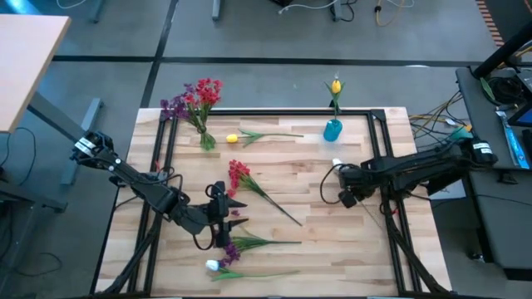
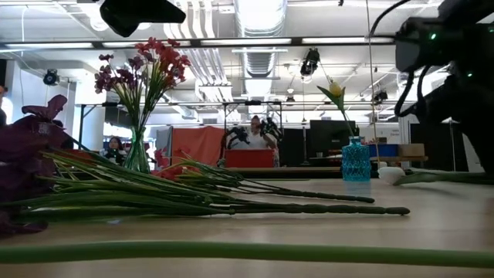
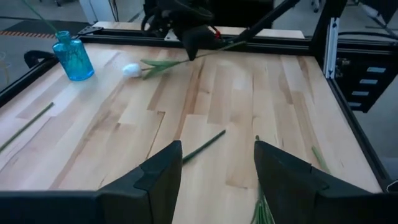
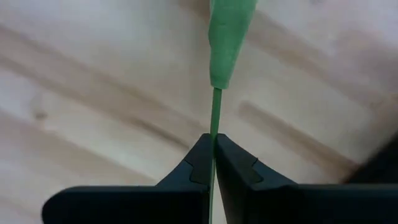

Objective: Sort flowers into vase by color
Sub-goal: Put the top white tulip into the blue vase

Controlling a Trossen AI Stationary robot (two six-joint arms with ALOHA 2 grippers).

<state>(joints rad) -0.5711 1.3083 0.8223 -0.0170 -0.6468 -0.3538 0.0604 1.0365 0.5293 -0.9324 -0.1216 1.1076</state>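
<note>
Inside blue vase one yellow flower; right tool clamping white flower stem.

Two dark jointed arms, black cables, white labels

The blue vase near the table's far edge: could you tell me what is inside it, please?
The blue vase holds one yellow flower, its green stem running down through the neck. Where the stem ends inside the tinted glass cannot be made out, nor whether there is water.
</note>
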